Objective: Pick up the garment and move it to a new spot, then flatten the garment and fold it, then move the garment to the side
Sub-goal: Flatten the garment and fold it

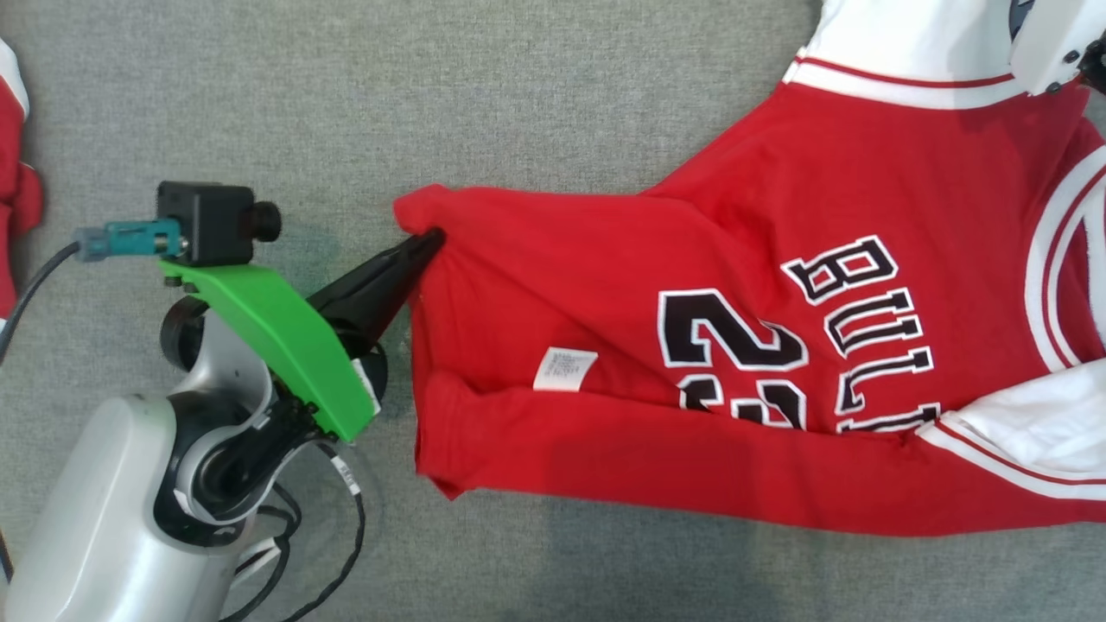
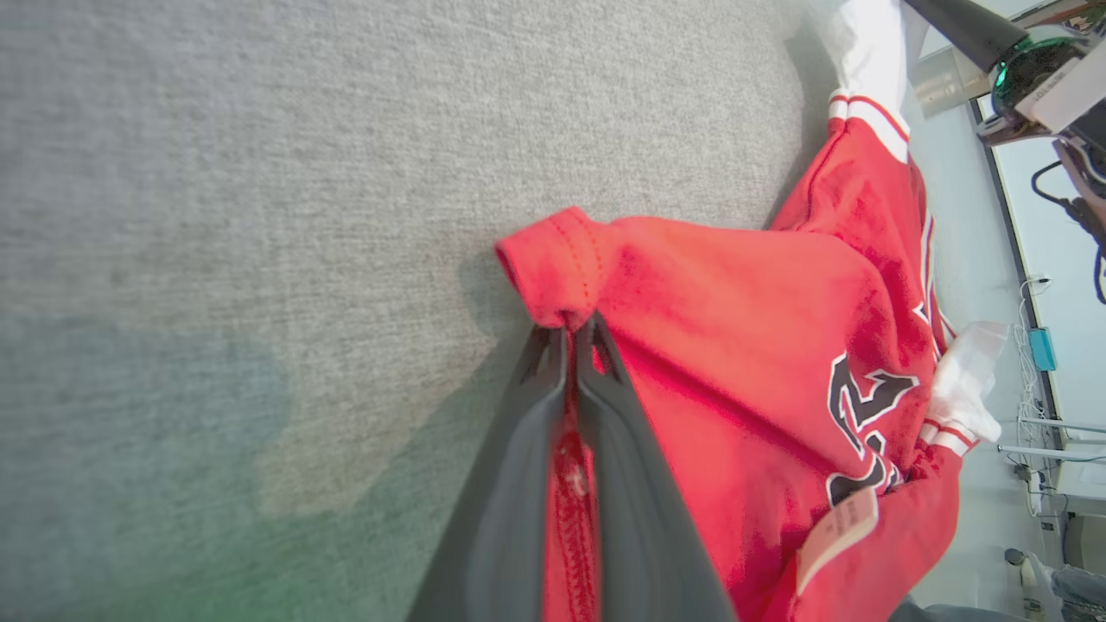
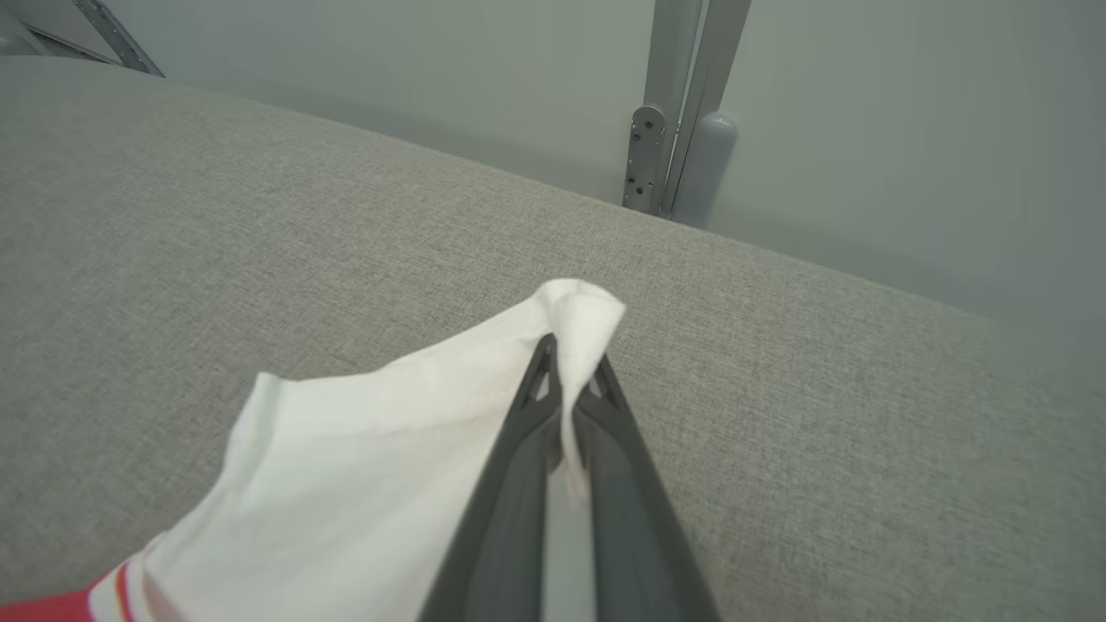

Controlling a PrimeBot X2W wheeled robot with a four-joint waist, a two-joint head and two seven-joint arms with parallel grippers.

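1. Head view: the red Bulls jersey (image 1: 778,363) lies spread on the grey padded surface (image 1: 518,86), its lower edge doubled over. The left gripper (image 1: 429,240) is clamped on the hem corner (image 1: 415,207).
2. Left wrist view: both fingers (image 2: 510,484) pinch red cloth just behind the stitched hem. The bite looks shallow, so a sharp pull could slip it free.
3. Right wrist view: the right gripper (image 3: 566,367) is clenched on the tip of the white sleeve (image 3: 389,449). Uneven lifting by the two arms could twist or bunch the jersey.

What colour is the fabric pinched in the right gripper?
White fabric; the right wrist view shows it best.
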